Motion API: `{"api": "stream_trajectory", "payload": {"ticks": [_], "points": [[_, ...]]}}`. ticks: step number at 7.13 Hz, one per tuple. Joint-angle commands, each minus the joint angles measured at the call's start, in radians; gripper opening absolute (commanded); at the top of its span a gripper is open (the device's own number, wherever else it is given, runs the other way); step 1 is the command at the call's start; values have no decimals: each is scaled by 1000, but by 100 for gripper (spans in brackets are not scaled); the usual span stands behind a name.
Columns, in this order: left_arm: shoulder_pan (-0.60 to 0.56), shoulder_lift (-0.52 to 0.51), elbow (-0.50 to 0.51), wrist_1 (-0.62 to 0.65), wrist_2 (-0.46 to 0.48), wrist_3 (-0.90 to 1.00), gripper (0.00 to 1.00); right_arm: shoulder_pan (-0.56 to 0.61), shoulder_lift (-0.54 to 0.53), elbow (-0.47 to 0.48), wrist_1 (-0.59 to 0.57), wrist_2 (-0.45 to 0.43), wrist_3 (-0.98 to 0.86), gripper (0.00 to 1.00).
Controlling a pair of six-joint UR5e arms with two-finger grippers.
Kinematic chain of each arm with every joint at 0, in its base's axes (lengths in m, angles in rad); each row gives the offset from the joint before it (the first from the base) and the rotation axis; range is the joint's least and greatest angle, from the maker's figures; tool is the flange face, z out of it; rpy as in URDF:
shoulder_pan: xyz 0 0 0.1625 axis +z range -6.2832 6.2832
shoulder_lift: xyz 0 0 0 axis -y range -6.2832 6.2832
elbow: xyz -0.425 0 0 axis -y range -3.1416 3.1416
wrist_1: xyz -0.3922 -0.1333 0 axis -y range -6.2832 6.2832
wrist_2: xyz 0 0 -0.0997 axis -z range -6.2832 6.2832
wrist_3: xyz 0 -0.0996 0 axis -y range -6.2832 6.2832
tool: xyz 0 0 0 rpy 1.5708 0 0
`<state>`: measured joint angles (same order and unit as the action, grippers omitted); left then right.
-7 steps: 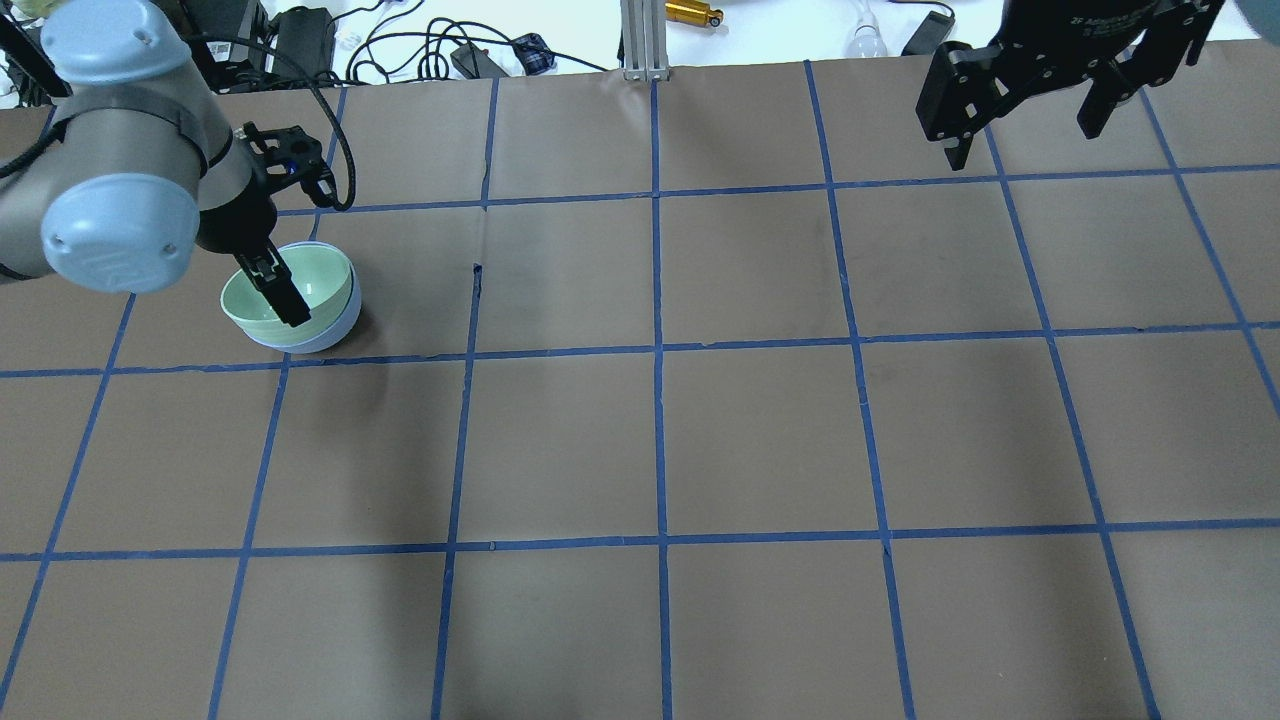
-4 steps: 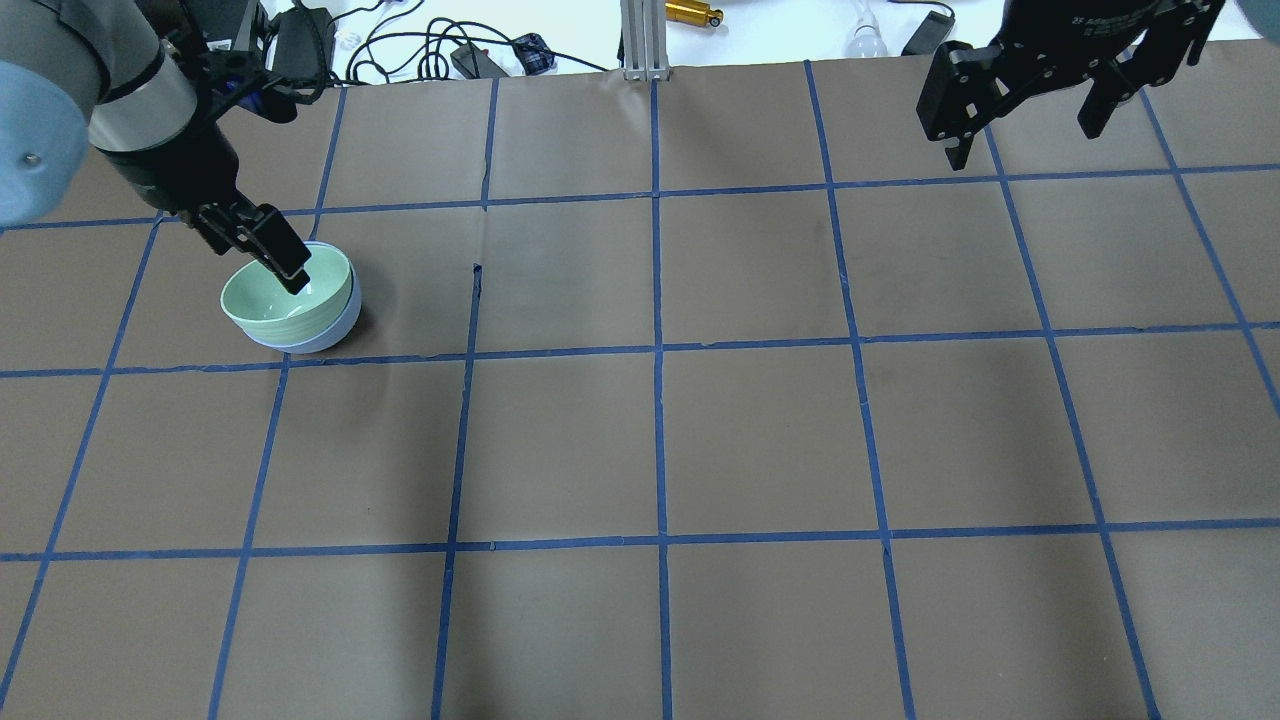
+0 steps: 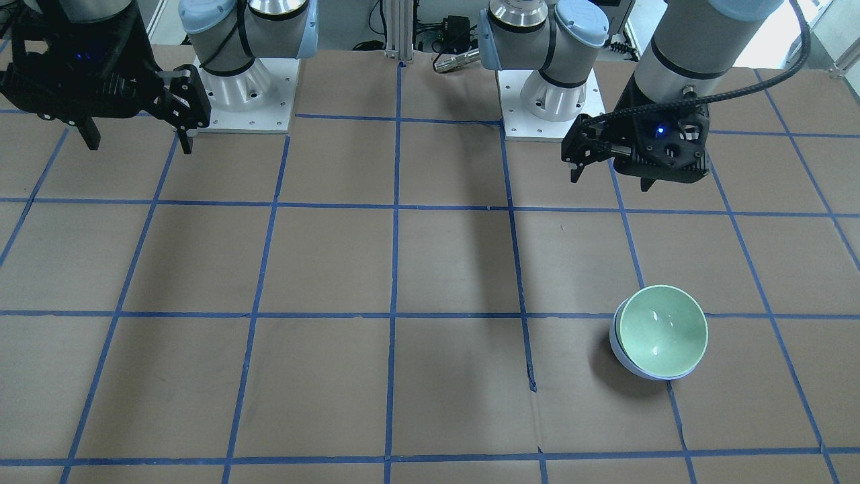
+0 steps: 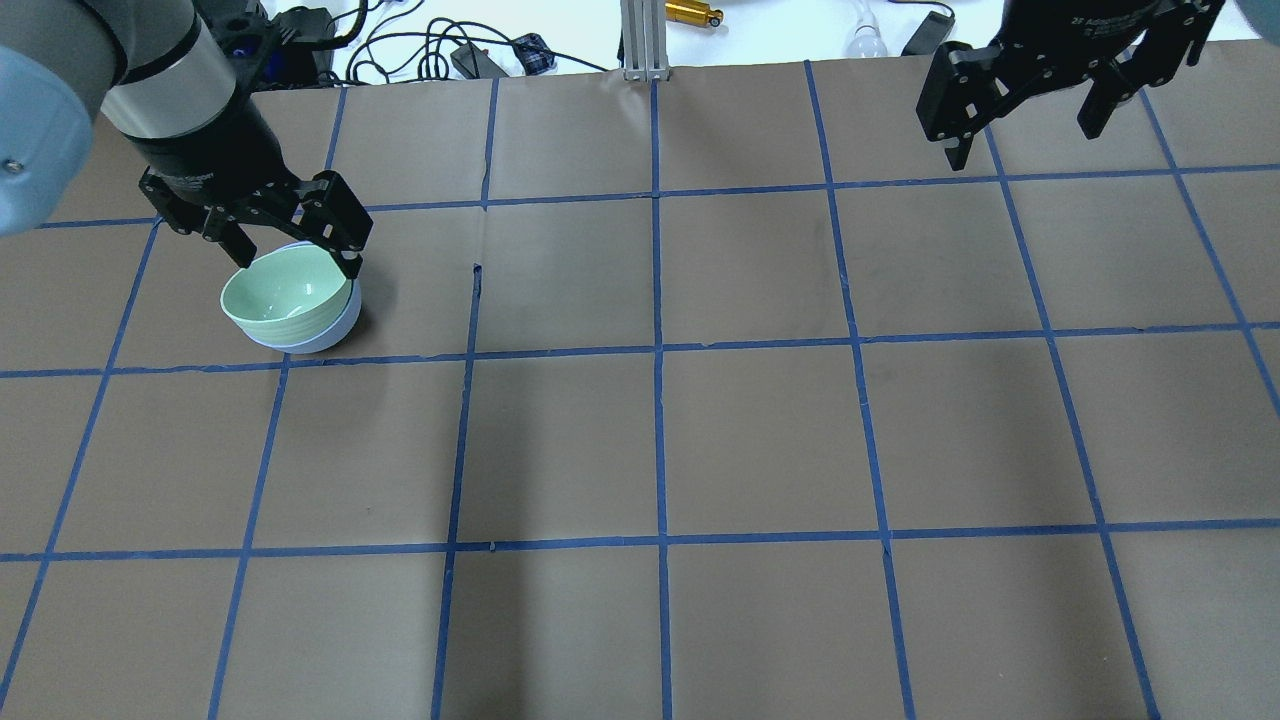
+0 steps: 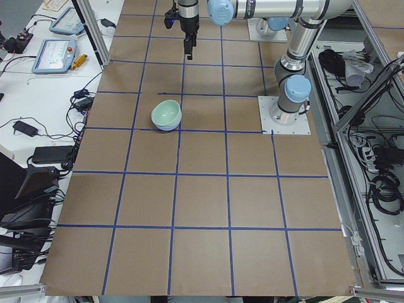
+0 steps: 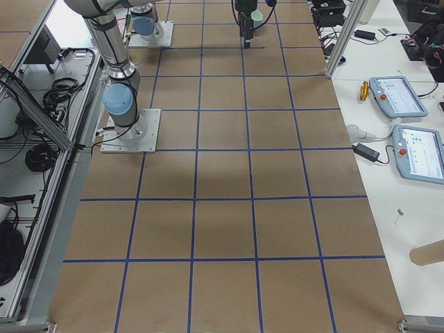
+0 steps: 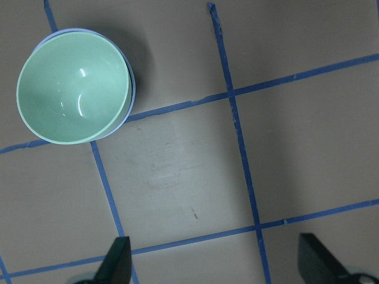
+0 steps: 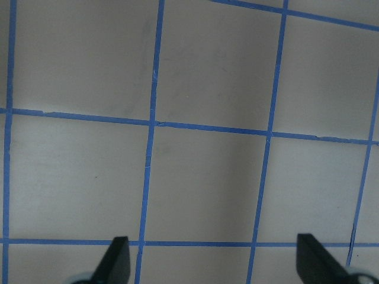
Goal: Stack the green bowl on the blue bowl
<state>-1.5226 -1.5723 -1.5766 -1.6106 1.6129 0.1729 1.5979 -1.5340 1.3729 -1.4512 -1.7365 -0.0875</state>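
Note:
The green bowl (image 4: 285,295) sits nested inside the blue bowl (image 4: 328,333) on the table's left side, tilted a little. Only a rim and a lower side crescent of the blue bowl show. The pair also shows in the front view, green bowl (image 3: 662,329) in blue bowl (image 3: 619,353), and in the left wrist view, green bowl (image 7: 71,89) and blue rim (image 7: 131,94). My left gripper (image 4: 296,258) is open and empty, raised above the bowls and touching neither. My right gripper (image 4: 1022,140) is open and empty, high at the far right.
The table (image 4: 760,440) is brown paper with a blue tape grid. Cables and small devices (image 4: 480,50) lie beyond the far edge. The arm bases (image 3: 544,101) stand at the robot's side.
My left gripper has risen higher above the green bowl and turned, its fingers now spread above the bowls. The bowls stay nested in place. The right arm has not moved.

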Motion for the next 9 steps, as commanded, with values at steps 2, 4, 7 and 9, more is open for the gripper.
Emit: {"api": "stream_trajectory", "payload": {"ticks": [2,4,7,9], "points": [[-82,18,4,-9,-4,-121,100,0,0,0,0,0,0,100],[-73,23,12,-22,-8,-121,100,-1,0,0,0,0,0,100],[-71,26,13,-26,-39,-121,100,-1,0,0,0,0,0,100],[-68,26,14,-28,-31,-121,100,-1,0,0,0,0,0,100]]}}
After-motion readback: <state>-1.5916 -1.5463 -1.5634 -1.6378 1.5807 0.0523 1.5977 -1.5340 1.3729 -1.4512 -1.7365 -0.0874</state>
